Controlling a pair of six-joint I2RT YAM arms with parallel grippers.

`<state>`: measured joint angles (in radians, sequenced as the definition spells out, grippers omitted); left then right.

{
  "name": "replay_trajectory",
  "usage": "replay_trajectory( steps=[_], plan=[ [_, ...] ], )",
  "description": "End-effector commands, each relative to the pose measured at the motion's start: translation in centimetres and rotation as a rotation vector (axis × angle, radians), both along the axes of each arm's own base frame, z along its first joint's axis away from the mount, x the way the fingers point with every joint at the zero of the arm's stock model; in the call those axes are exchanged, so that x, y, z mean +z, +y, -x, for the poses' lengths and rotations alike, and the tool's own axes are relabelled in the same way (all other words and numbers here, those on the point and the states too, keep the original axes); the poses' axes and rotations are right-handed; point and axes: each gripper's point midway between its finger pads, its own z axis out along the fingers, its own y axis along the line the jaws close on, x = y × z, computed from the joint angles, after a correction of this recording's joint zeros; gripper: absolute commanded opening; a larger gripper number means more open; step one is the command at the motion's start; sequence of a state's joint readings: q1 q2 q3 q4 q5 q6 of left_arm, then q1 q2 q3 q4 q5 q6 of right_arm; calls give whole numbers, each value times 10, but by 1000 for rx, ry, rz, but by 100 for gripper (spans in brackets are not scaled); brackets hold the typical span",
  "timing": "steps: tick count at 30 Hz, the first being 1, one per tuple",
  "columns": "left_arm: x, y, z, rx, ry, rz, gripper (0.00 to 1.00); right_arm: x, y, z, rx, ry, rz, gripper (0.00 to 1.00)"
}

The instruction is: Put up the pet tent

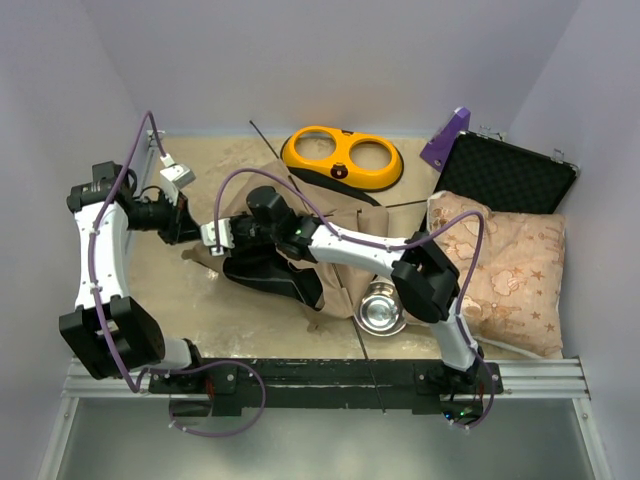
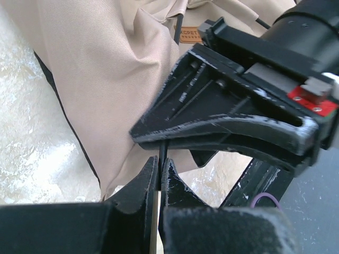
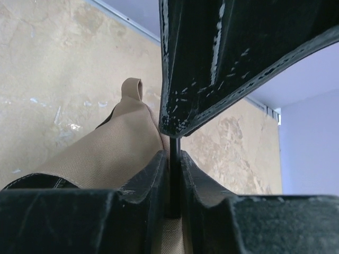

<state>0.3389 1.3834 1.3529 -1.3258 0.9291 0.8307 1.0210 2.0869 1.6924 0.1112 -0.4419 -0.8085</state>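
The pet tent (image 1: 335, 255) lies collapsed mid-table, tan fabric crumpled over its black lining. In the left wrist view its fabric (image 2: 106, 79) and brown label (image 2: 189, 34) show. My left gripper (image 1: 193, 226) and right gripper (image 1: 222, 236) meet at the tent's left edge. The left gripper (image 2: 160, 165) is shut on a thin black pole (image 2: 162, 150), with the right gripper's body (image 2: 228, 116) just above it. The right gripper (image 3: 174, 157) is closing on the same thin pole (image 3: 174, 145) beside tent fabric (image 3: 106, 153) with a loop (image 3: 132, 87).
A yellow double-bowl feeder (image 1: 342, 157) sits behind the tent and a steel bowl (image 1: 380, 311) in front of it. A star-patterned cushion (image 1: 510, 270) and an open black case (image 1: 510, 175) fill the right side. Walls close in left, back and right.
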Motion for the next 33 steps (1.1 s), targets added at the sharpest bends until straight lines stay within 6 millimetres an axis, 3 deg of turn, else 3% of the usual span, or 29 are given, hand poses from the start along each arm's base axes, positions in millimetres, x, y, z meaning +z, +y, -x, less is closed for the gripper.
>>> replay_trajectory(
  steps=[1,3,5,7,9,10,12,13,14,16,19,22,25,30,33],
  plan=[
    [27,-9,-6,-33,-111,44,0,-10,-4,-9,-42,20,37,16],
    [27,-9,-7,-31,-105,50,0,-4,-4,-10,-37,23,25,0],
    [29,-8,-11,-13,-94,68,6,6,-3,-13,-51,42,-5,0],
    [46,1,-20,45,-109,154,38,22,-5,-22,-74,56,-40,0],
    [72,23,-34,148,-152,271,66,44,-9,-36,-120,74,-91,0],
    [87,39,-41,205,-186,322,86,55,-13,-47,-149,82,-117,0],
    [116,65,-48,298,-210,472,99,80,-22,-67,-202,107,-177,0],
    [122,78,-54,302,-279,466,100,90,-27,-78,-230,123,-203,0],
    [119,81,-58,406,-166,544,100,102,-31,-87,-252,133,-233,0],
    [123,93,-69,553,-240,530,100,126,-40,-104,-296,149,-292,0],
    [130,93,-72,622,-341,612,100,153,-52,-121,-348,175,-373,0],
    [121,77,-70,626,-303,763,100,167,-59,-129,-369,197,-417,0],
    [123,48,-52,557,-400,925,100,173,-62,-129,-369,199,-432,0],
    [101,3,-54,506,-300,1012,100,172,-64,-130,-386,217,-445,0],
    [86,-4,-54,540,-237,1022,100,168,-63,-131,-397,227,-448,0]
  ],
)
